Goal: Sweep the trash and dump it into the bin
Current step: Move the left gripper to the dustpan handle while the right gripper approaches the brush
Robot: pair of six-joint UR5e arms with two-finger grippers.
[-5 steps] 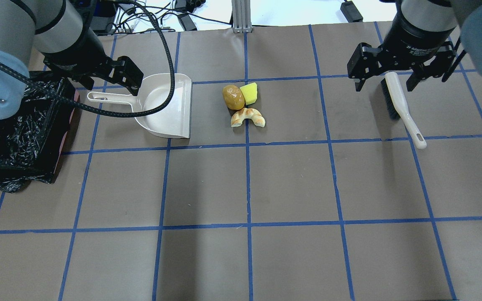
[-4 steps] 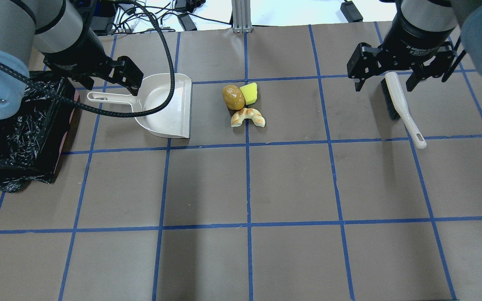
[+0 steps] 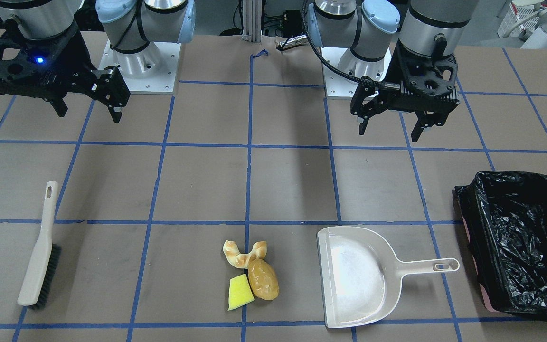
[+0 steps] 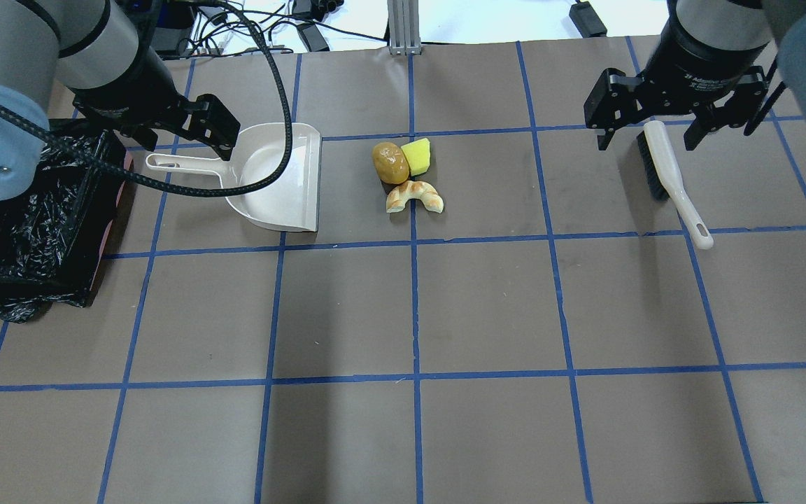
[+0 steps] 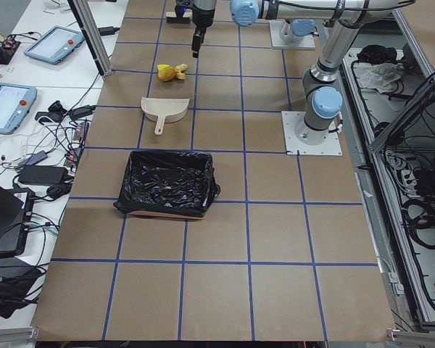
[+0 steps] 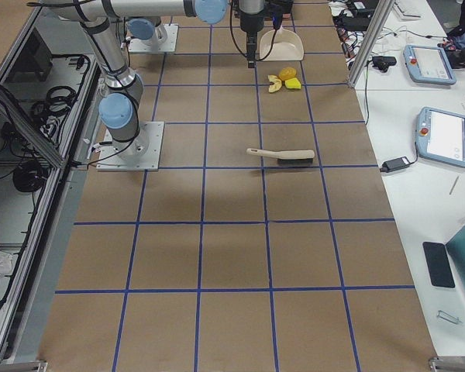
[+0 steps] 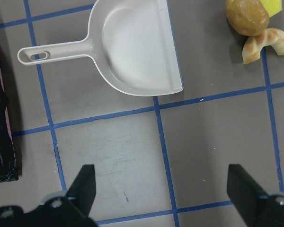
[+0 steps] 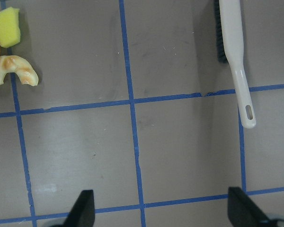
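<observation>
near/far: near = robot's side of the bench (image 4: 410, 315)
right tool (image 3: 88, 114): fingers spread, holding nothing, up over bare bench, on the near side of the brush
left tool (image 3: 388, 134): fingers spread, holding nothing, up over bare bench, on the near side of the dustpan
brush (image 4: 665, 175): flat on the bench, far right. Long axis runs near-far, a bit slanted. Holed handle end points near, bristle head far. Bristles turned left, toward the trash.
trash: one cluster, far middle, between brush and dustpan, closer to the dustpan
croissant piece (image 4: 413, 196): nearest of the three, against the potato lump
potato lump (image 4: 390, 162): behind it, left side of the cluster
sponge wedge (image 4: 417, 156): behind it, right side, touching the potato lump
dustpan (image 4: 280, 178): left of the trash, near it but apart. Straight open mouth faces right at the trash; handle runs left toward the bin. No trash in it.
bin (image 4: 25, 217): far left past the dustpan handle, black liner; none of the three is in it
key relation: one row right to left: brush, trash, dustpan mouth, bin. Sweep direction would be leftward.
nearer arm: right for brush, left for dustpan
counts: trash 3, brush 1, dustpan 1, bin 1, tools 2
stage (my read): nothing picked up yet; both handles need gripping first
</observation>
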